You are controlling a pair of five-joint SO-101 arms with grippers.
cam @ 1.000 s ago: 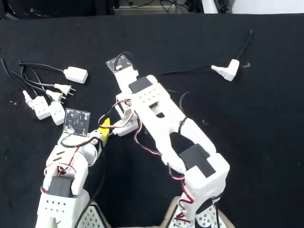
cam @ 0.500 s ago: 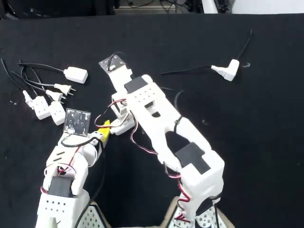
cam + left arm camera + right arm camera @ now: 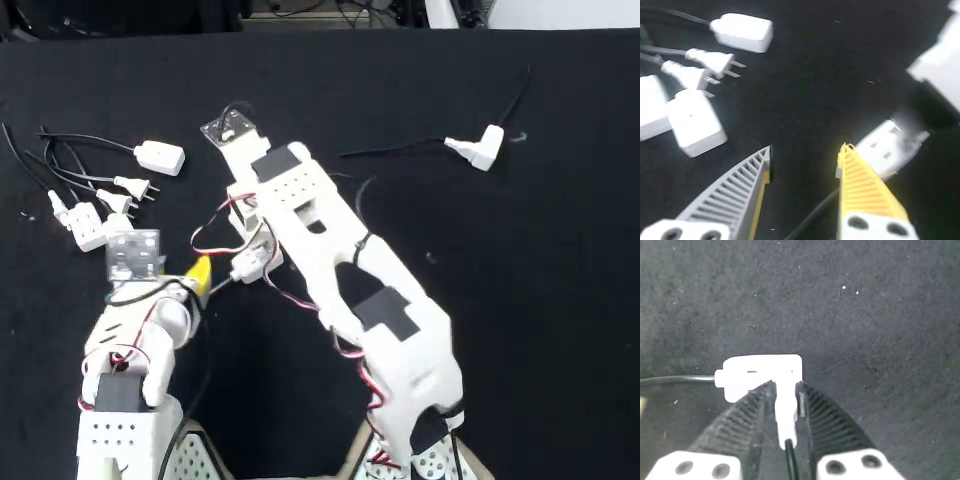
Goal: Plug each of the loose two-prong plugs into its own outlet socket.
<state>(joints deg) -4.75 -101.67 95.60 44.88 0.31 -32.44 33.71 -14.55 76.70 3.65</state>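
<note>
one white two-prong plug [image 3: 785, 415] on a black cord, pinched between the black ribbed fingers of the right gripper [image 3: 785, 386], its tip touching a white rectangular outlet socket [image 3: 762, 371] on the black cloth table [image 3: 865, 300]. left gripper [image 3: 805, 149] spread wide, empty, near a white cube socket [image 3: 695, 122] and a loose white straight plug [image 3: 710, 59]. white angled plug [image 3: 480, 147] lies well apart.

A black, cloth-covered worktop [image 3: 520, 260] carries everything. Near its left edge lies a cluster: an oblong white socket [image 3: 160, 157] on a black cord, two white two-prong plugs [image 3: 135, 186] [image 3: 115, 203] side by side, and two square white sockets [image 3: 694, 129] [image 3: 650, 105] touching. Thin black cords [image 3: 60, 150] fan leftward. Well apart, far right, lies an angled white plug [image 3: 478, 148]
</note>
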